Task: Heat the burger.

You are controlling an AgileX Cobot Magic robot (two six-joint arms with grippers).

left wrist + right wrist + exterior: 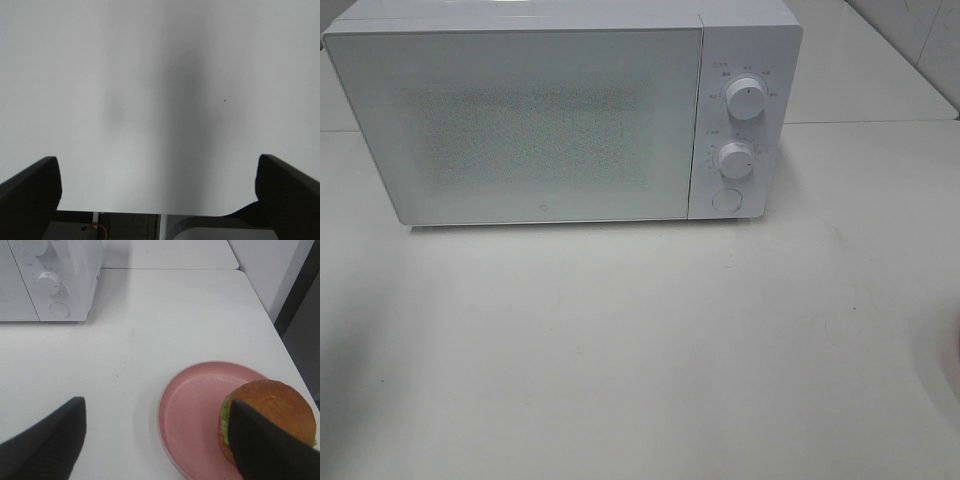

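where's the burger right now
Only the right wrist view shows it: the golden-brown domed burger sits on the round pink plate, toward one edge of it, on the white table, apart from the white microwave, partly hidden behind a black finger.

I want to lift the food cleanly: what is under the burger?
The burger sits on a round pink plate, off toward one edge, and the plate rests on the white table. One finger of the right gripper covers part of the burger.
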